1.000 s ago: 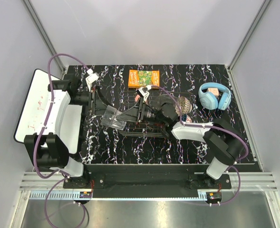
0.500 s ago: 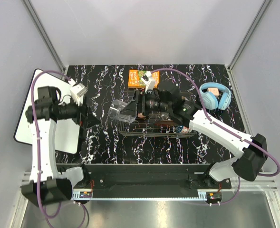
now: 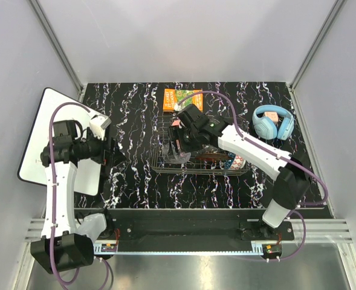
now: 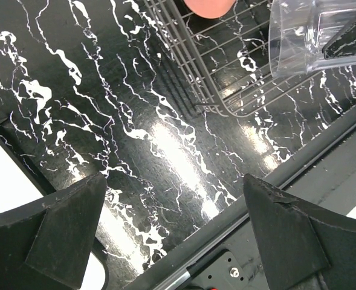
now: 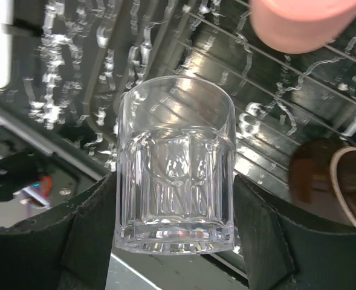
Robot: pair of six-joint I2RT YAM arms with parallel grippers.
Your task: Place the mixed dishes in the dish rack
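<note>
My right gripper [image 3: 179, 148] is shut on the small clear glass cup [image 5: 174, 166], one finger on each side of it. It holds the cup over the left end of the dish rack [image 3: 199, 170], a silvery wire grid. The pink cup [image 5: 298, 21] stands in the rack just beyond the glass. A brownish bowl [image 5: 326, 178] lies to the right in the rack, with a blue patterned bowl [image 3: 235, 162] beside it. My left gripper [image 3: 115, 158] hangs open and empty left of the rack. Its wrist view shows the rack corner [image 4: 209, 90] and the glass cup [image 4: 301, 39].
An orange-green box [image 3: 182, 99] lies behind the rack. Light-blue headphones [image 3: 273, 122] sit at the back right. A flat white board [image 3: 42, 121] lies at the left table edge under my left arm. The table's front rail [image 4: 298, 175] runs below the left gripper.
The left gripper opened a little wider and drew back to the left. The right gripper took the cup and carried it over the rack's left end.
</note>
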